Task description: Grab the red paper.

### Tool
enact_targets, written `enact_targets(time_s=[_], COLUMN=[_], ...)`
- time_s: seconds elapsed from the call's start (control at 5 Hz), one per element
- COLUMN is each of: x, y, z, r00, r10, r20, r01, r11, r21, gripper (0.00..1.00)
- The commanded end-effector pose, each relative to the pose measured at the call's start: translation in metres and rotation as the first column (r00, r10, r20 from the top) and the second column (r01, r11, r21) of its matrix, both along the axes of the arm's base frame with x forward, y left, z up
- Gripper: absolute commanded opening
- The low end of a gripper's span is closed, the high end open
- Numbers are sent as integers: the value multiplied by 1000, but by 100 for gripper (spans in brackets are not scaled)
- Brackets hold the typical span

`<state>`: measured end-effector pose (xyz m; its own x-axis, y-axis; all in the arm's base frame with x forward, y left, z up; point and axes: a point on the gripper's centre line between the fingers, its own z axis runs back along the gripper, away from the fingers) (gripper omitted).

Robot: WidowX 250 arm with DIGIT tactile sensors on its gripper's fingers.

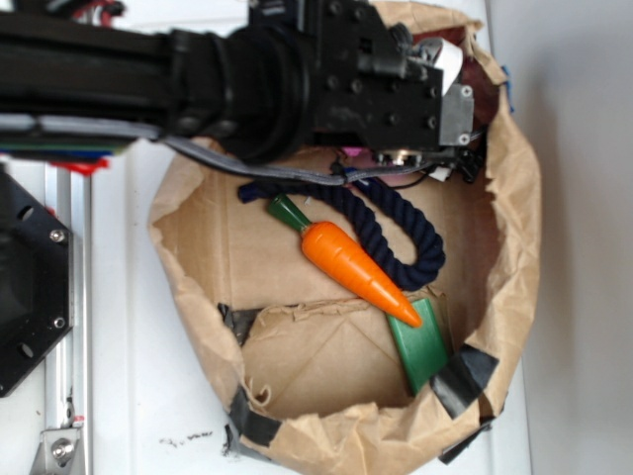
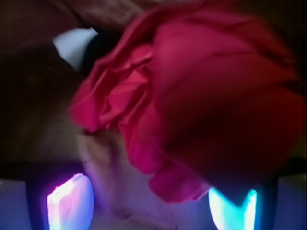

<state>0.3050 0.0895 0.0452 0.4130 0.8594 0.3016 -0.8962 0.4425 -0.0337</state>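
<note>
White bench spreads under a rolled-down brown paper bag patched with black tape at its near rim. Inside the bag an orange carrot with a green top lies slantwise near the middle, its tip resting on a flat green piece, and a dark blue rope curls around its far side. From the left, the black arm reaches over the bag's far edge, and its bulk hides the gripper in the outside view. A bit of dark red shows just past the arm at the bag's far right corner. Seen from the wrist, the red paper fills most of the picture, crumpled and creased, very close to the lens, sitting above the two glowing fingers at the bottom corners. The gripper is not pinching the wad; it is open.
</note>
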Motion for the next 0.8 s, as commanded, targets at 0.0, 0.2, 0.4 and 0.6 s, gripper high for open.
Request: enact_targets(time_s=[0.0, 0.2, 0.4, 0.6], x=[-8, -13, -18, -22], y=[-10, -17, -24, -18], z=[40, 40, 38, 34], r00=[994, 993, 992, 992], r10=[-11, -28, -45, -37], r20=[109, 115, 116, 117], r01=[10, 28, 44, 34], r11=[1000, 1000, 999, 999], r21=[8, 0, 10, 30], gripper=[100, 100, 100, 100])
